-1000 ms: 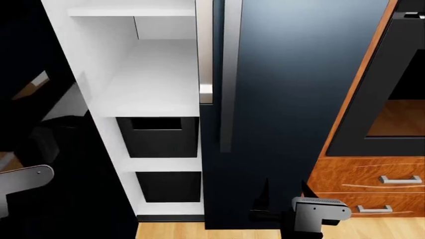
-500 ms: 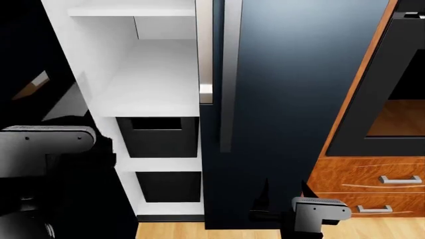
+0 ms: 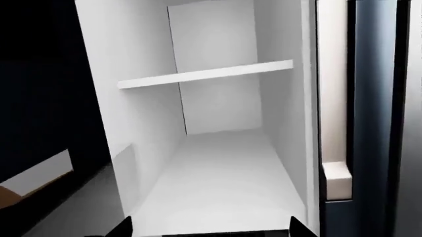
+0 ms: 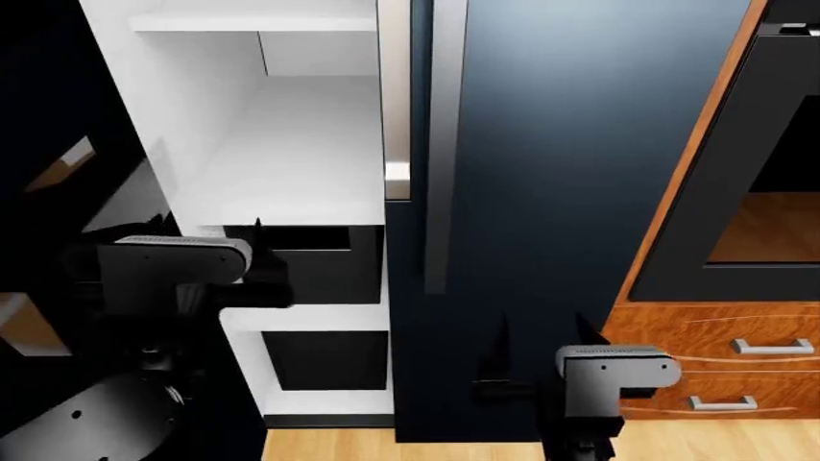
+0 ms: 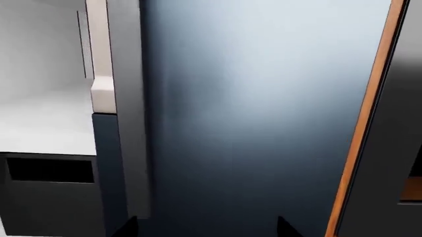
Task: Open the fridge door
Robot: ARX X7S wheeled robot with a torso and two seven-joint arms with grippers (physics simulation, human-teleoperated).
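1. Fridge [image 4: 577, 144] fills the middle of my head view, tall and dark, with its left side already standing open onto white shelves [image 4: 288, 182] and black bins [image 4: 307, 264]; the right door is shut, just beside the wooden drawers [image 4: 717, 355].
2. My left gripper [image 4: 256, 264] hangs at the edge of the open compartment, fingers spread, holding nothing.
3. My right gripper [image 4: 502, 370] hovers low before the shut door, fingers also apart and empty.
4. I judge the door stiff and weighty on its hinge, its glossy face too slick to push or pinch (nothing there to catch).
5. Best hold is the long silver handle [image 4: 443, 144] beside the centre seam, pinched around the bar, then drawn out in an arc.
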